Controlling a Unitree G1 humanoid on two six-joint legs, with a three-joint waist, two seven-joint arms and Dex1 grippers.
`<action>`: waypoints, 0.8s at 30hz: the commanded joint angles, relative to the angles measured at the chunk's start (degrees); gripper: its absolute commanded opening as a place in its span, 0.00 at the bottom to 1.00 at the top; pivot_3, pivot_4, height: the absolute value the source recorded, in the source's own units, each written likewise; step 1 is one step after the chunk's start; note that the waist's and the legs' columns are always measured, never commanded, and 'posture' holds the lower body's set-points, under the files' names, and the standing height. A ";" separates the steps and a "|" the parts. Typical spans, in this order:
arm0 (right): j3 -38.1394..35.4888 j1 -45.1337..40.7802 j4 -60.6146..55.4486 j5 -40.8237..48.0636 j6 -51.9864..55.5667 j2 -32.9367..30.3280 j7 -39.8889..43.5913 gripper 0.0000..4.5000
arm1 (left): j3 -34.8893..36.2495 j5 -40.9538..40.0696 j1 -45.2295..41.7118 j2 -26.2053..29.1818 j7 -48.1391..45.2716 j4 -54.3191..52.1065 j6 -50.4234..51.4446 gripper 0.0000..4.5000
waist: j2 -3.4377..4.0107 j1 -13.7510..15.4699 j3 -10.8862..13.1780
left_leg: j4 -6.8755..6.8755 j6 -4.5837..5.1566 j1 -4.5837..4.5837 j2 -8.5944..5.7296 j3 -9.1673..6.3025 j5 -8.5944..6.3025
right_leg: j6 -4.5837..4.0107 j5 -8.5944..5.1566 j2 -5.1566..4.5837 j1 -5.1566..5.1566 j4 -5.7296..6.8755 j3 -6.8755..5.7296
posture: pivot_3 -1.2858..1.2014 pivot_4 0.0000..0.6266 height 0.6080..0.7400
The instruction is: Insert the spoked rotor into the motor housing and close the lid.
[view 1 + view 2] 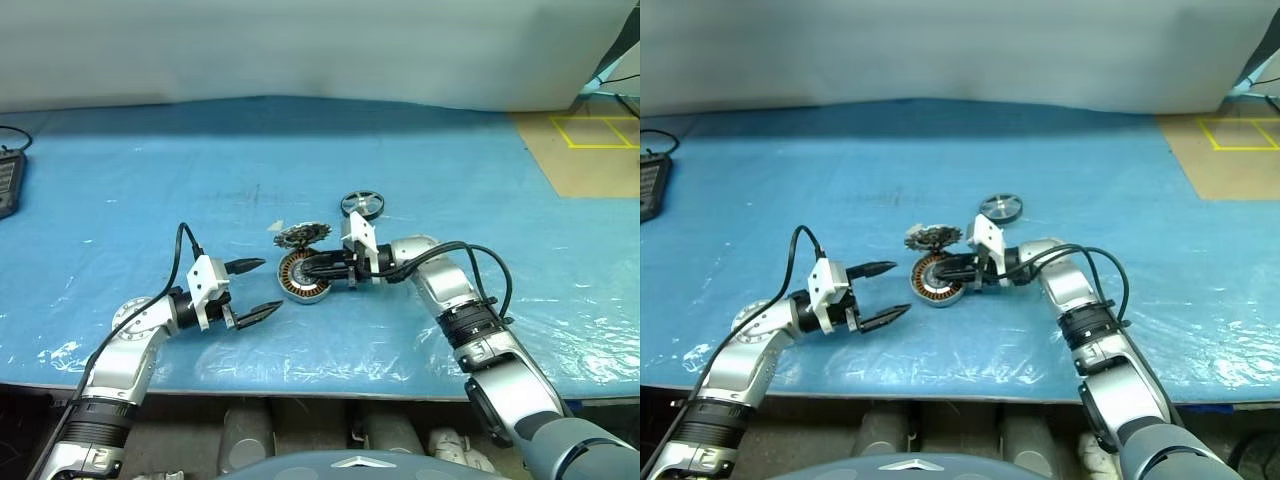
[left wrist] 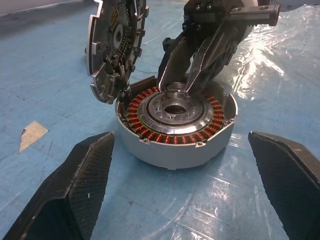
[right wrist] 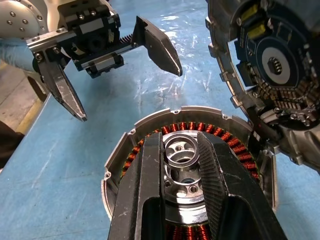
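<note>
I start with the blue tabletop (image 1: 150, 180), which is covered in clear film that wrinkles and shines near its front edge. Everything I need sits near its middle.

My left gripper (image 1: 268, 286) is low over the tabletop. It points level toward the motor housing (image 2: 175, 145) from the left and is apart from it. Its jaws are spread wide with nothing between them.

My right gripper (image 3: 181, 142) reaches in from the right, angled slightly down across the top of the housing. Its jaws are drawn narrow, one on each side of a small silver ring just above the hub at the housing's centre. They seem to pinch that ring, though I can't be certain the pads actually press on it.

The housing lies flat on the tabletop between the two grippers. Its open face and axis point straight up, so the ring of copper windings around the silver centre is in plain view.

The lid (image 2: 115, 45) is swung open on its hinge at the far side of the housing. It stands nearly upright on edge, with its toothed inner face turned back over the housing toward me.

The spoked rotor (image 1: 362, 205) lies flat on the tabletop with its axis up. It is beyond the right wrist, near the housing but not touching it or either gripper.
</note>
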 commanded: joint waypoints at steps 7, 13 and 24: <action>0.63 -1.57 1.48 -0.66 -2.29 0.71 0.16 0.12 | 0.01 0.10 -0.73 0.17 0.38 -0.64 -1.49 1.00 | 0.00 0.00 0.00 | 0.00 0.00 0.00 0.00 0.00 0.00 | 0.00 0.00 0.00 0.00 0.01 0.00 | 0.52 0.24 1.00; 0.76 -1.60 1.98 -1.00 -2.43 0.69 0.10 0.12 | 0.01 0.16 -0.72 0.20 0.48 -0.47 -1.80 1.00 | 0.00 0.01 0.00 | 0.00 0.01 0.00 0.00 0.00 0.01 | 0.00 0.00 0.00 0.00 0.01 0.00 | 0.52 0.24 1.00; 0.39 -1.10 0.27 0.17 -2.27 0.79 0.71 0.89 | 0.01 0.34 -0.30 0.13 0.80 -0.26 -2.28 1.00 | -0.01 0.01 0.00 | 0.01 0.01 0.02 0.00 0.00 0.01 | 0.00 0.00 0.00 0.01 0.02 0.00 | 0.52 0.24 1.00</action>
